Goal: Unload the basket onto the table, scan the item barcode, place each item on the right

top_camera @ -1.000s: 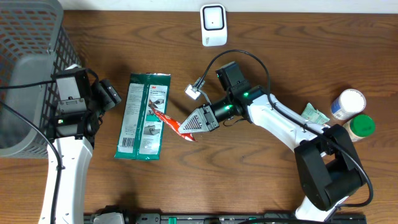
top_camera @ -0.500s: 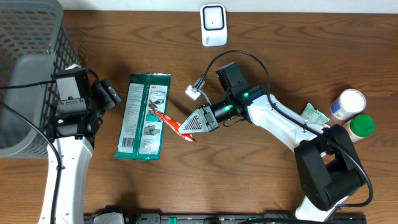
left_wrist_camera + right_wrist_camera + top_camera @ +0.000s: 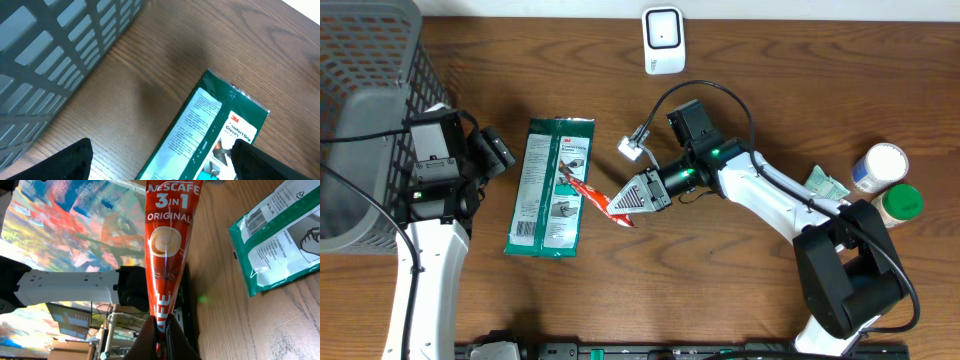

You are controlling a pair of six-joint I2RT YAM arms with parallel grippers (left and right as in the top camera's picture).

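Note:
My right gripper (image 3: 632,196) is shut on one end of a red Nescafé 3-in-1 sachet (image 3: 588,190), at the table's middle. In the right wrist view the sachet (image 3: 167,240) sticks straight out from between the closed fingertips of that gripper (image 3: 161,322), printed face toward the camera. Its far end reaches over the right edge of a green 3M gloves pack (image 3: 551,187). No barcode shows on the sachet. A white scanner (image 3: 662,40) stands at the back edge. My left gripper (image 3: 492,153) is open and empty, just left of the gloves pack (image 3: 215,135).
A grey mesh basket (image 3: 360,100) fills the far left, close behind the left arm. At the right edge stand a white bottle (image 3: 880,166) and a green-lidded jar (image 3: 901,203), with a small green packet (image 3: 828,184) beside them.

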